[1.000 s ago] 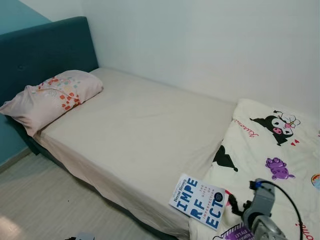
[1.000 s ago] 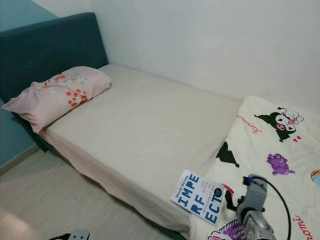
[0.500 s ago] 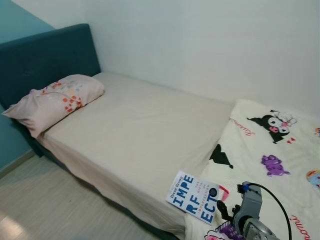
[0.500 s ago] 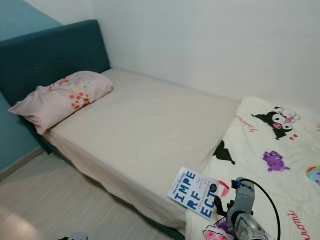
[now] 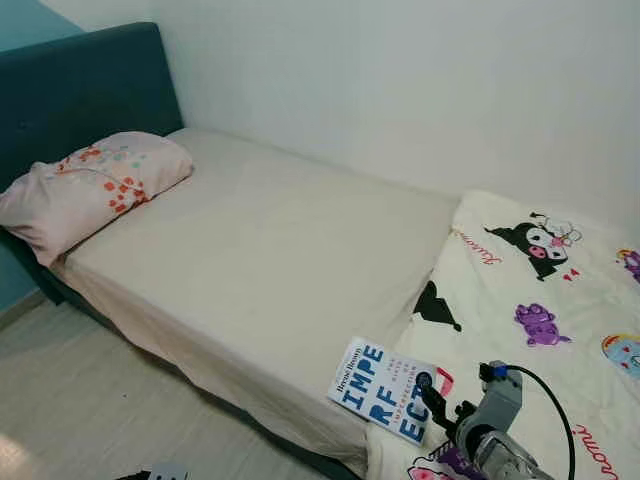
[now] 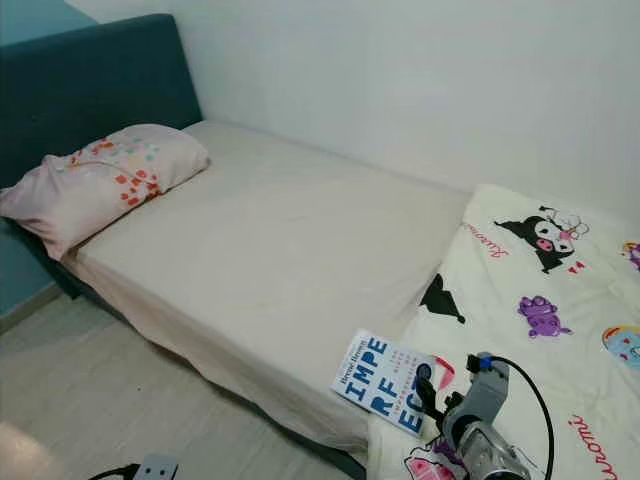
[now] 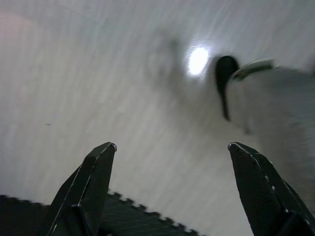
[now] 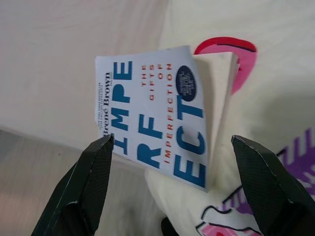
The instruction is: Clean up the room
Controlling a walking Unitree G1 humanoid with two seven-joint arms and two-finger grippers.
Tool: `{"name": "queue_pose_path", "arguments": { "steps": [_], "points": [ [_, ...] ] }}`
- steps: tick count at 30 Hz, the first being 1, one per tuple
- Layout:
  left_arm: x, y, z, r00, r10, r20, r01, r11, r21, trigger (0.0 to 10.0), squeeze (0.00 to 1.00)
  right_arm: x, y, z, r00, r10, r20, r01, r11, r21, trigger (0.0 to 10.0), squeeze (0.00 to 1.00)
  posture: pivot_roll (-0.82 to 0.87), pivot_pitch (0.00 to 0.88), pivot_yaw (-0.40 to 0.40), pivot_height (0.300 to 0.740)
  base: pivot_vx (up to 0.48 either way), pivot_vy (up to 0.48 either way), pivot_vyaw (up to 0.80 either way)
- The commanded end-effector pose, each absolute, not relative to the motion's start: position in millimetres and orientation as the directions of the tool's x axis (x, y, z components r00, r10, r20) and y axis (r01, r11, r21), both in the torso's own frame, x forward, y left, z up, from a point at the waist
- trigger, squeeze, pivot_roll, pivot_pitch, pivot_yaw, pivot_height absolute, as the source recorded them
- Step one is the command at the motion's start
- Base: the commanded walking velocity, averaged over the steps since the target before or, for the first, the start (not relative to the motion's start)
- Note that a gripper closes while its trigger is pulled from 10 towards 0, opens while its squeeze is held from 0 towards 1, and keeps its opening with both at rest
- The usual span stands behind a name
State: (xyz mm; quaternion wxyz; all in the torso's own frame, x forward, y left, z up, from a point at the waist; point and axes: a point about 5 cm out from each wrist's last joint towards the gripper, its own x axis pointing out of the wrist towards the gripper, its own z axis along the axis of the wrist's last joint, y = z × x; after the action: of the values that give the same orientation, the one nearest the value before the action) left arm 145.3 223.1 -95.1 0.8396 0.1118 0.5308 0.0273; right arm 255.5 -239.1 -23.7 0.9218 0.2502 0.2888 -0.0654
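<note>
Bed, right gripper wide open above book

Head cameras looked down across the bed, book at lower right of both frames. The right wrist camera faced that book closely; the left wrist camera faced blurred floor.

Your head views are evenly lit and sharp, with only soft shadows along the bed. Your left wrist view is dim and blurred, with one bright glare spot on the floor. Your right wrist view is bright, and the book reads clearly.
</note>
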Motion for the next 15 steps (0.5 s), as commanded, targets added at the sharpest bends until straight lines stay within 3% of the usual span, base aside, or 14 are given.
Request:
{"name": "queue_pose_path", "arguments": {
  "steps": [1, 8, 15],
  "points": [
    [140, 232, -95, 0.425, 0.197, -0.884, 0.085, 0.963, 0.256, 10.0, 0.0, 251, -237, -28, 0.809, 0.022, -0.587, 0.288, 0.856, 0.429, 10.0, 0.0, -0.03, 0.017, 0.013, 0.66, 0.0, 0.0, 0.0],
    [146, 260, -84, 0.462, 0.32, -0.827, 0.026, 0.928, 0.373, 10.0, 0.0, 254, -241, -27, 0.782, -0.042, -0.622, 0.33, 0.875, 0.355, 10.0, 0.0, 0.01, 0.05, 0.016, 0.635, 0.0, 0.0, 0.0],
    [156, 270, -77, 0.5, 0.337, -0.798, -0.002, 0.922, 0.388, 10.0, 0.0, 259, -241, -23, 0.797, -0.052, -0.601, 0.338, 0.864, 0.372, 10.0, 0.0, 0.03, 0.084, 0.031, 0.615, 0.0, 0.0, 0.0]
  ]
}}
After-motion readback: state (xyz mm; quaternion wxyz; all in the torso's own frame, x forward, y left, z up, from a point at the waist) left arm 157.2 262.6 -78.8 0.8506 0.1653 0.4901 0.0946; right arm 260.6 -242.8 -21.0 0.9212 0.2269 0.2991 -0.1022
